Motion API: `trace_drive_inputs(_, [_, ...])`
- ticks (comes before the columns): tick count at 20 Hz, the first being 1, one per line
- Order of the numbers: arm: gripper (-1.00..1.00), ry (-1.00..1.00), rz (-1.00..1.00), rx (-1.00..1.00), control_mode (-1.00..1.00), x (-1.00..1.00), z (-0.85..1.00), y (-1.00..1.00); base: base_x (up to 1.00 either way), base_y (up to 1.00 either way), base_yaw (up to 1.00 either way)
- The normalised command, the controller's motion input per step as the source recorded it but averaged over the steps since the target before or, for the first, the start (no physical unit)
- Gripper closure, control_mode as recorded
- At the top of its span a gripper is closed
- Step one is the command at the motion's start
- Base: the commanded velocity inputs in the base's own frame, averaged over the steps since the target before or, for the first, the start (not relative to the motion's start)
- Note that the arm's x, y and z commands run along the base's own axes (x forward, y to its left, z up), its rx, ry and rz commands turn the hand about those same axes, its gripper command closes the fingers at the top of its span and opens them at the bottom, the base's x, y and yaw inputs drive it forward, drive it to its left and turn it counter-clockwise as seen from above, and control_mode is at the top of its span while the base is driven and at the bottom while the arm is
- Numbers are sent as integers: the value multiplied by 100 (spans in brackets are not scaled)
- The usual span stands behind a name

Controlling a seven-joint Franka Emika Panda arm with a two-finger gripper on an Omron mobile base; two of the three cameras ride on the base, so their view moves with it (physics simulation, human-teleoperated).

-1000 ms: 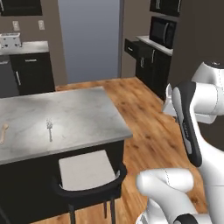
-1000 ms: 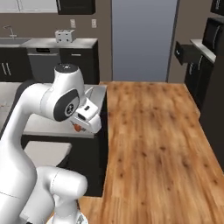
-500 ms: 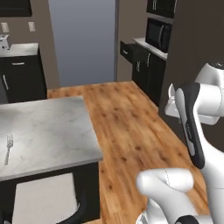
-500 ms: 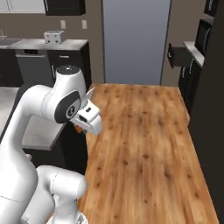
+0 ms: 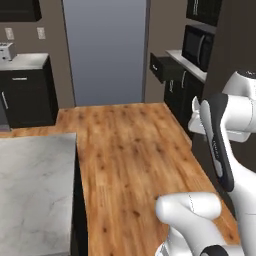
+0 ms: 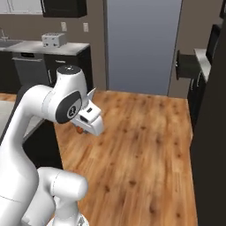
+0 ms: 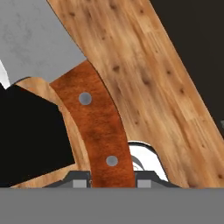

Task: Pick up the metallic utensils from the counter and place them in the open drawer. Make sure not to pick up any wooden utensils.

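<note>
My gripper (image 7: 111, 181) is shut on the knife's orange-red handle (image 7: 94, 127), which rises between the fingertips. Its silver blade (image 7: 35, 35) fills the upper left of the hand view. From the right base view the gripper (image 6: 84, 128) hangs over the wooden floor, and a bit of the orange handle (image 6: 78, 129) peeks out under the hand. The open drawer (image 5: 162, 70) juts from the black cabinets at the far right, and it is also seen side-on (image 6: 187, 66). The marble counter (image 5: 35, 190) lies at the lower left. The wooden utensils are out of view.
A wide wooden floor (image 5: 130, 150) runs between the counter and the black cabinets with the microwave (image 5: 197, 47). A tall grey panel (image 5: 105, 50) stands at the back. A toaster (image 6: 54, 39) sits on the pale far counter.
The base has turned and driven right: the counter with its thin silvery utensil slid off to the left, and the drawer drew nearer. The knife stays gripped.
</note>
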Motion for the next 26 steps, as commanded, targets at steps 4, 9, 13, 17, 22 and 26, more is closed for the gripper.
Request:
trace_drive_inputs(4, [100,0,0,0,100,0,0,0,100,-50,-1])
trace_drive_inputs(9, [100,0,0,0,100,0,0,0,100,-4,-15])
trace_drive_inputs(13, [100,0,0,0,100,0,0,0,100,0,-12])
trace_drive_inputs(17, [100,0,0,0,100,0,0,0,100,0,0])
trace_drive_inputs(22, [100,0,0,0,100,0,0,0,100,0,0])
trace_drive_inputs(26, [100,0,0,0,100,0,0,0,100,-22,4])
